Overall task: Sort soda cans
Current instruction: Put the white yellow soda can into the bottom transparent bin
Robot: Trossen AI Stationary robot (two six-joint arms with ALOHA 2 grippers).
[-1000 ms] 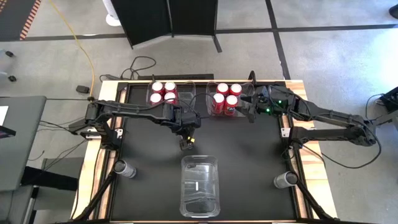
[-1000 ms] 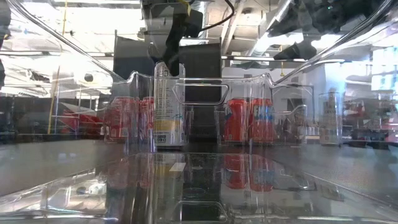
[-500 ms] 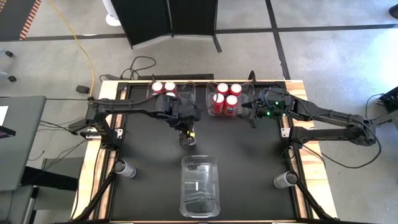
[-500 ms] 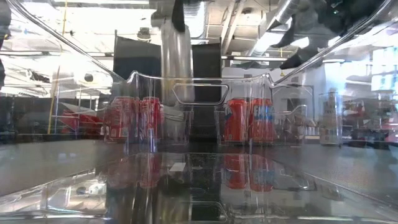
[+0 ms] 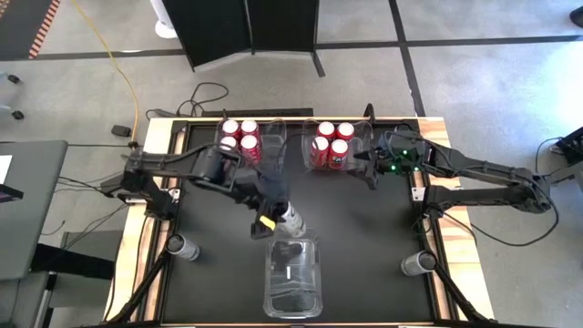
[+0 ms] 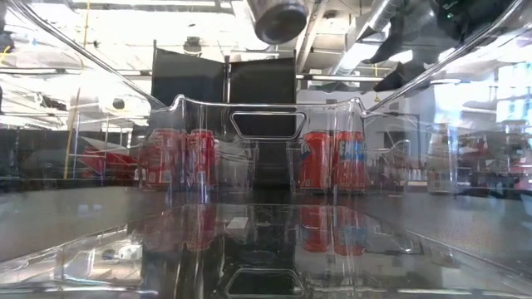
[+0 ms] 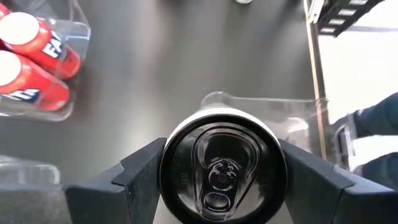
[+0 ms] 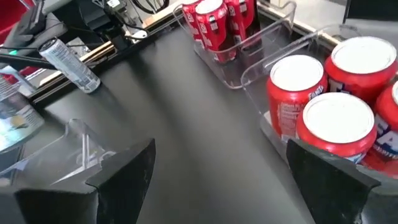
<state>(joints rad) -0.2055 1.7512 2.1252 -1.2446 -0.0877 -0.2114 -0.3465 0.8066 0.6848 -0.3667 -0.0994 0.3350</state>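
Three clear bins sat on a black table (image 5: 364, 237): two (image 5: 273, 134) (image 5: 360, 130) along the far edge, one (image 5: 293, 273) at the near edge. A yellow cable (image 5: 117, 64) crossed the floor beyond.

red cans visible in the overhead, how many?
8. Four red soda cans stand in the left clear plastic bin at the table's far edge; four more in the right bin. Others may be hidden.

Red cans (image 5: 330, 146) with silver tops, white lettering; three grey-silver cans (image 7: 222, 167), one dark lid in view. Clear bins (image 5: 291, 273). Black table (image 5: 364, 228), pale wood edge.
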